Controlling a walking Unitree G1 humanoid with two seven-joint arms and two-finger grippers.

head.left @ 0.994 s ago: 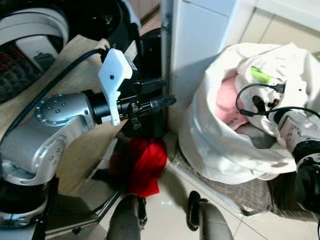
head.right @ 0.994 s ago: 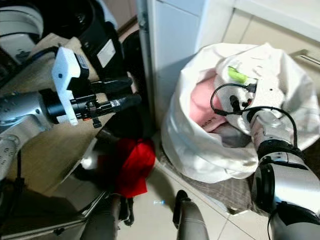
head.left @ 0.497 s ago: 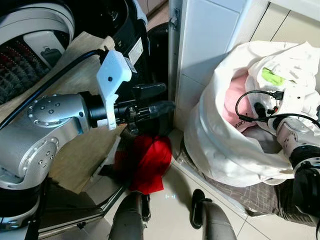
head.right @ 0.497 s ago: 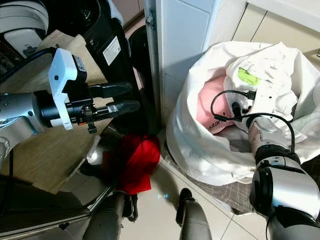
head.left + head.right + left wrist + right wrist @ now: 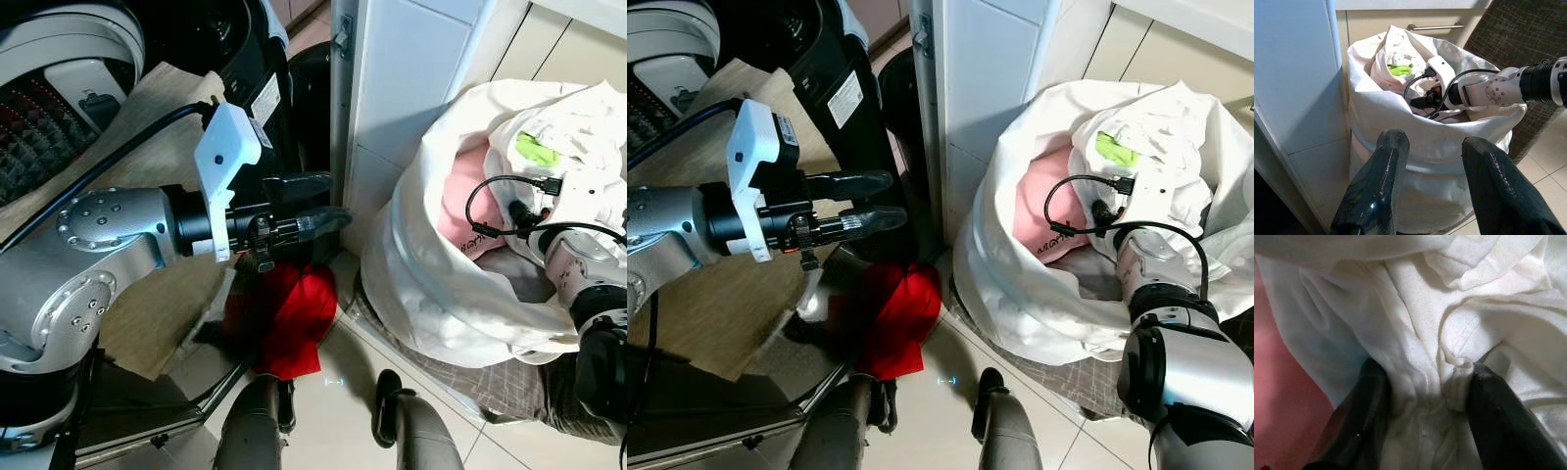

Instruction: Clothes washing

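**Right gripper buried in the laundry bag**

Eye views: the white laundry bag (image 5: pixel 441 284) stands upright on the floor, mouth upward. The left gripper (image 5: pixel 318 201), fingers spread and empty, points horizontally toward it above a red garment (image 5: pixel 289 318).

Right wrist view: the right gripper (image 5: pixel 1422 423), fingers parted, straddles a fold of white cloth (image 5: pixel 1449 318) beside pink fabric (image 5: pixel 1278 396).

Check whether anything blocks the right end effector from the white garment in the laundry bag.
Nothing visible does. The right end effector is inside the white laundry bag, its fingers open and pressed into the white garment, with a fold bunched between them.
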